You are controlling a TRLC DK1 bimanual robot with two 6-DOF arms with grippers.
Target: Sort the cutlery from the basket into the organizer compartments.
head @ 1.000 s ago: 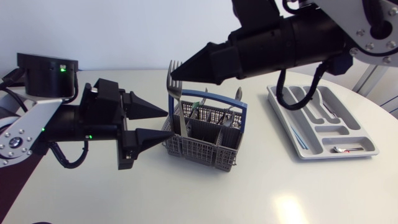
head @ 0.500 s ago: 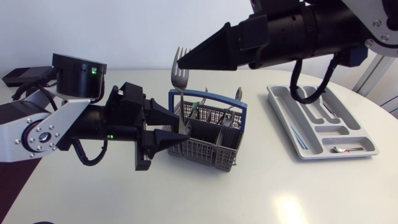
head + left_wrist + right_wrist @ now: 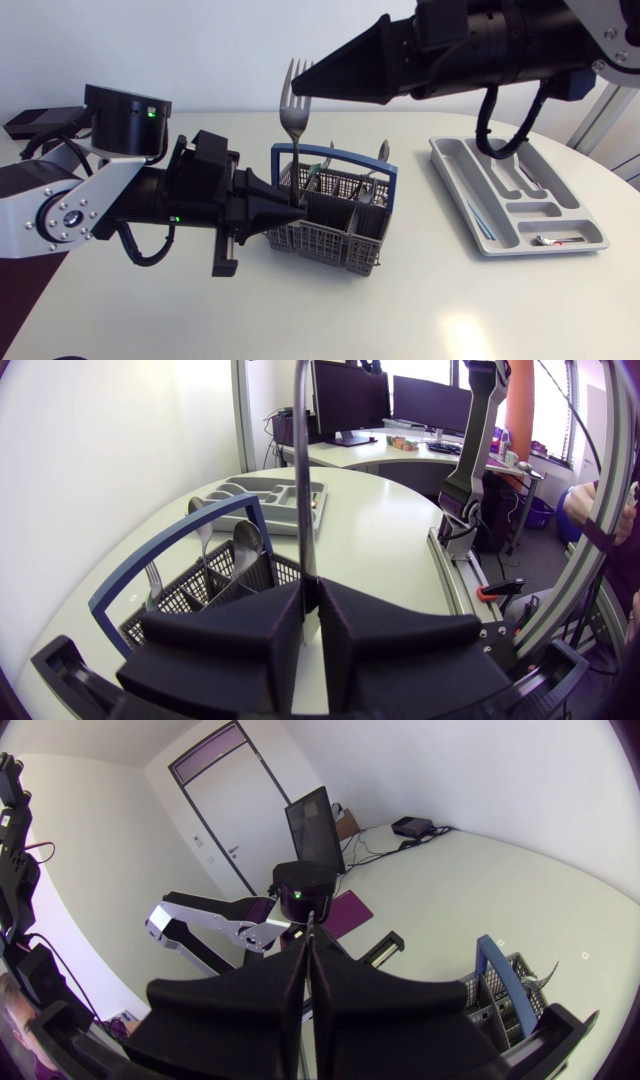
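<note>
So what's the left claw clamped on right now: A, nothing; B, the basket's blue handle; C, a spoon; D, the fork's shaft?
D: in the left wrist view the left claw is shut from both sides on the fork, whose shaft stands upright above the basket.

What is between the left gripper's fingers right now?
The handle of the fork, clamped from both sides by the left gripper; the left wrist view shows it plainly.
</note>
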